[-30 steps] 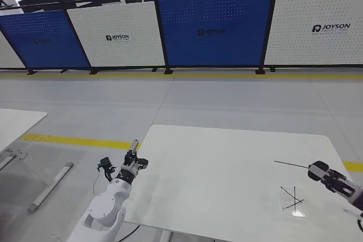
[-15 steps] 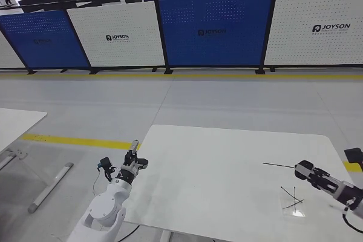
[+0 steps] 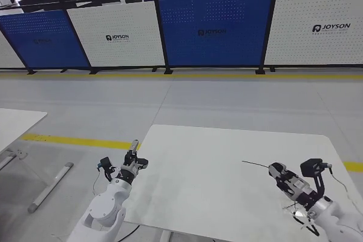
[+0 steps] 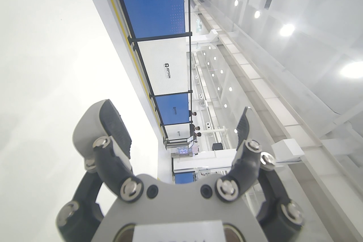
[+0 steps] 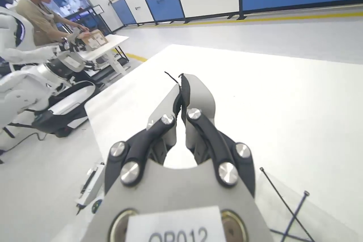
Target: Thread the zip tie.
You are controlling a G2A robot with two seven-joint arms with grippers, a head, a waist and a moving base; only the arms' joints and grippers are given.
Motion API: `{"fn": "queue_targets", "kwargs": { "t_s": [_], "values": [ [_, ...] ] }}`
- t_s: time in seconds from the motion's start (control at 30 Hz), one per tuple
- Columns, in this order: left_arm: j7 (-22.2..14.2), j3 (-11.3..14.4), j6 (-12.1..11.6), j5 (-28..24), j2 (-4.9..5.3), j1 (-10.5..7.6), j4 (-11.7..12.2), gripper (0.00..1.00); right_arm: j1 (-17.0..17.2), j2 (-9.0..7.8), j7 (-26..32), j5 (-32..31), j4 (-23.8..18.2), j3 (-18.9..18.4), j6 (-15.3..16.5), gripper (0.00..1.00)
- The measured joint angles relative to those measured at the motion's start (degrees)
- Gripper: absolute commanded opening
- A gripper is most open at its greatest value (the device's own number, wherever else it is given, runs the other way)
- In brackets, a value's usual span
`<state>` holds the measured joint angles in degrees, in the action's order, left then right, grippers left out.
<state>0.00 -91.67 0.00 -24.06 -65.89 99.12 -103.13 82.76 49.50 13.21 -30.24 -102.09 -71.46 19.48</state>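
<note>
Right pincer (image 3: 273, 169) over right part of white surface (image 3: 199, 181), pressed together on zip tie (image 3: 255, 164). Thin black strap juts past tips toward surface middle. Left pincer (image 4: 178, 119) spread, at surface's left edge. Spare zip ties (image 5: 285, 206) lie crossed on surface beside right arm.

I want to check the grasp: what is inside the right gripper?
The right gripper is shut on a black zip tie, whose thin end sticks out in front. The pinched part is hidden.
</note>
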Motion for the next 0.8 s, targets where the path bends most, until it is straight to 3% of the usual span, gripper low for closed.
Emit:
{"fn": "queue_targets", "kwargs": {
  "t_s": [0.57, 0.7, 0.8],
  "values": [
    [0.0, 0.0, 0.0, 0.0, 0.0, 0.0, 0.0, 1.0, 0.06, 0.14, -0.12, 1.93, -0.84, -0.03, 0.0, 0.0],
    [0.0, 0.0, 0.0, 0.0, 0.0, 0.0, 0.0, 1.0, -1.03, -0.43, -1.26, -1.63, -4.02, 2.48, 0.0, 0.0],
    [0.0, 0.0, 0.0, 0.0, 0.0, 0.0, 0.0, 1.0, -2.21, -1.32, -1.48, -4.85, -3.53, 5.44, 0.0, 0.0]
  ]
}}
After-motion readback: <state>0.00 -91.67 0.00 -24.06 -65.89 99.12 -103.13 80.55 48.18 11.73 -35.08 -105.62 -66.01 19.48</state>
